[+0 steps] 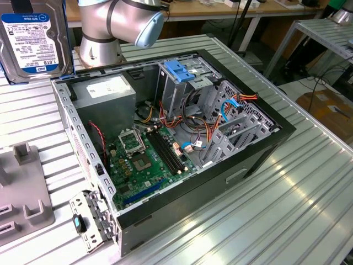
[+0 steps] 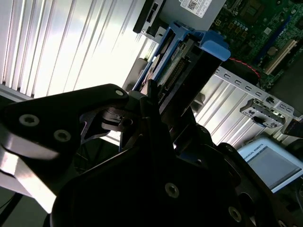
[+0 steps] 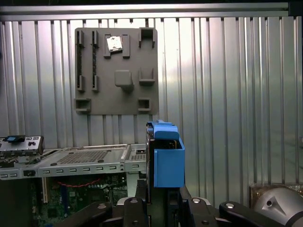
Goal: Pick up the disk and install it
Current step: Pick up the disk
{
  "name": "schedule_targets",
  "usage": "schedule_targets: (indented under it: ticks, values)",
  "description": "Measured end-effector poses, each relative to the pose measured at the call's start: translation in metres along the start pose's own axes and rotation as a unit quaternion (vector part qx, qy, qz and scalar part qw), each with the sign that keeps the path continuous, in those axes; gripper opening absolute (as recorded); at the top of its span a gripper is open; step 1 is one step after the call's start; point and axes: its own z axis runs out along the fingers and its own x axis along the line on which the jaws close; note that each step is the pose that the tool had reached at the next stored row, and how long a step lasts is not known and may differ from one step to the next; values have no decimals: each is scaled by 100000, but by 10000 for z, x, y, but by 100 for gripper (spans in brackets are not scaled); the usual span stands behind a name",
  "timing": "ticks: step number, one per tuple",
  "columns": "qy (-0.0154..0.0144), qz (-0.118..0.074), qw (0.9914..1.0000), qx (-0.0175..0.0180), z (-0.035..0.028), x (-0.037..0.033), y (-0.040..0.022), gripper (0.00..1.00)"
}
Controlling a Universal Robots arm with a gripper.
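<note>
Disk is off the table and in the gripper. In both wrist views it sticks out from between the fingers, blue rail outermost. Jaws read as closed on its two flat faces, with no gap visible at either side. Hold judged firm, disk square to the fingers

Exterior view: disk hangs upright at that view's far left, label toward the camera. It is outside the case and well apart from the cage. An arm joint shows behind the case

First wrist view: beyond the disk lies ribbed table, with a grey fixture plate farther off and the case's edge near the gripper. So the disk is beside the case, not over its opening

Case lies open on its side, with board, PSU and cables exposed. Cage stands inside with its blue top up. Cannot tell whether its slots are free

Progress, judged: pick-up done. Install not yet begun: disk not lined up with the cage, and no part of it is inside the case
</note>
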Motion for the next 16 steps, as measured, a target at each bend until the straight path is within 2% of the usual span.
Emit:
schedule_targets:
  ticks: [8,16]
  values:
    - [-3,-4,100000,3,1,-1,-17,35]
    - [2,-2,100000,-1,3,-7,-154,35]
